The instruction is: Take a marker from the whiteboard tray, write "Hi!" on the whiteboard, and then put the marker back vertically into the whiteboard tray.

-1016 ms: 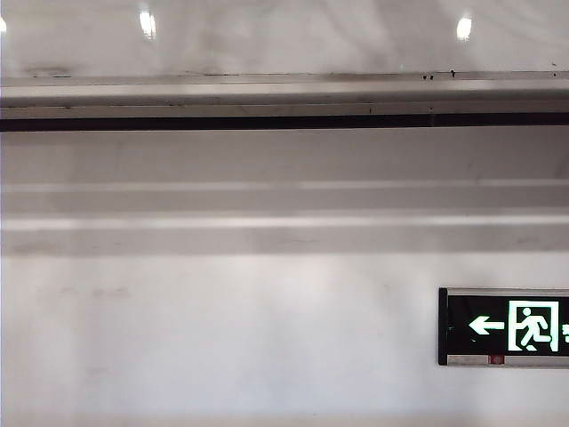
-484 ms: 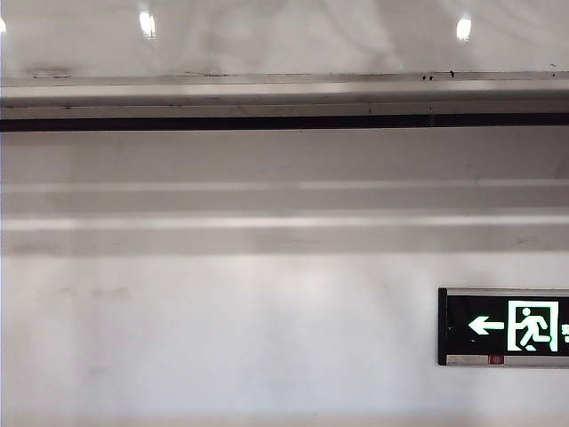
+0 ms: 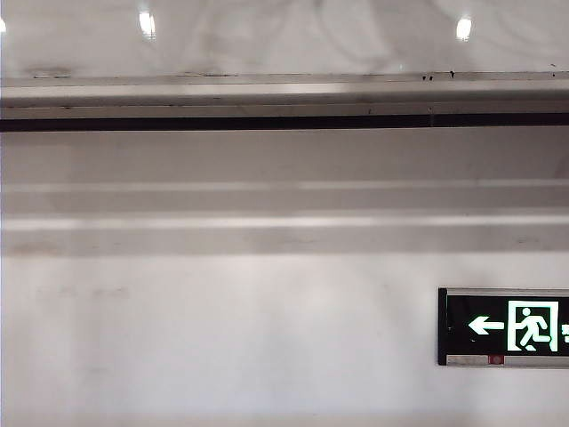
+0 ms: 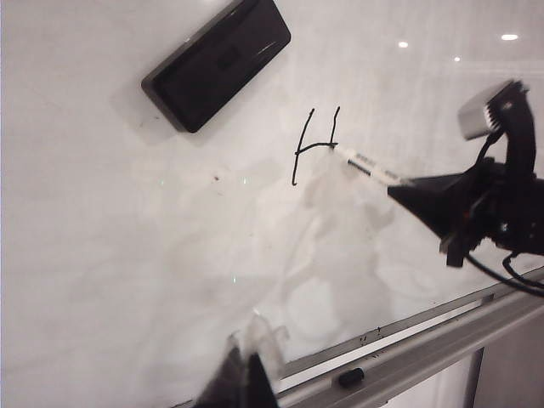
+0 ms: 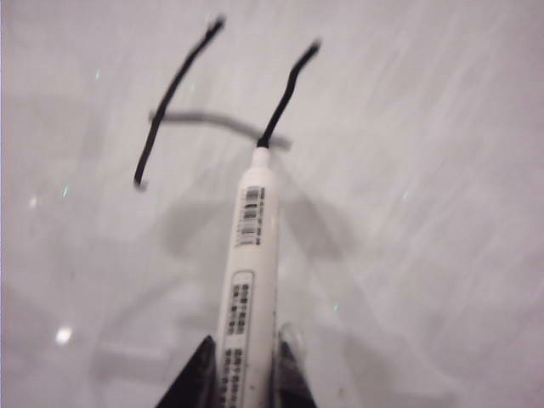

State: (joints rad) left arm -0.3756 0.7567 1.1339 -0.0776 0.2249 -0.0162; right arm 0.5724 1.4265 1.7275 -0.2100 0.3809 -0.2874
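The marker (image 5: pixel 251 255), a white barrel with printed labels, is clamped between the jaws of my right gripper (image 5: pixel 246 361). Its black tip rests on the whiteboard (image 5: pixel 425 212) at the right stroke of a written "H" (image 5: pixel 170 110). The left wrist view shows the same marker (image 4: pixel 370 166), my right gripper (image 4: pixel 399 189), the "H" (image 4: pixel 314 146) and the whiteboard tray (image 4: pixel 442 340) below. My left gripper (image 4: pixel 248 370) hangs near the tray, fingers together and empty. In the exterior view only the whiteboard (image 3: pixel 267 36) and its tray (image 3: pixel 267 89) show; neither arm appears.
A black eraser (image 4: pixel 217 61) sticks to the whiteboard above and left of the "H". A small black cap (image 4: pixel 349 376) lies in the tray. Below the tray, on the wall, is a lit green exit sign (image 3: pixel 504 326).
Faint grey reflections on the whiteboard's lower edge have shifted slightly; the tray and wall look the same.
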